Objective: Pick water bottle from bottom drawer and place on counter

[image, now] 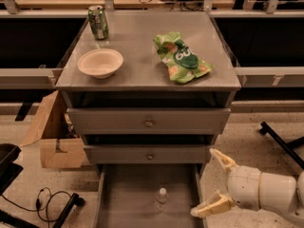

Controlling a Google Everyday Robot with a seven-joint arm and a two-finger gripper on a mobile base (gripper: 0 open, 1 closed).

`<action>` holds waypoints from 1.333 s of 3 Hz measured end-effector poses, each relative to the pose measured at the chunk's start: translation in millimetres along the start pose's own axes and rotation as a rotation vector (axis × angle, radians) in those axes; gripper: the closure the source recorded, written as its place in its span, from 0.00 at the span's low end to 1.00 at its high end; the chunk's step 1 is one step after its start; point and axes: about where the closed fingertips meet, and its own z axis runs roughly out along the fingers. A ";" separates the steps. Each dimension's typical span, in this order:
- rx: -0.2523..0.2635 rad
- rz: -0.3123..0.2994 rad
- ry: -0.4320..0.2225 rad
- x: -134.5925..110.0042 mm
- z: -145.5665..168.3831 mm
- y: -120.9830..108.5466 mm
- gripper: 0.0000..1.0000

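The water bottle (161, 199), small and clear with a white cap, stands upright on the floor of the open bottom drawer (128, 194), right of its middle. The counter (137, 56) is the grey cabinet top above. My gripper (209, 182) is at the lower right, beside the drawer's right wall and to the right of the bottle, not touching it. Its two tan fingers (222, 159) are spread wide apart and hold nothing.
On the counter stand a green soda can (98, 22) at the back left, a beige bowl (100, 62) and a green chip bag (182, 57). Two shut drawers with knobs (148, 123) sit above the open one. A cardboard box (52, 134) and cables (47, 203) lie at left.
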 end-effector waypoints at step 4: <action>0.287 -0.014 -0.152 85.9 -11.1 -81.2 0.00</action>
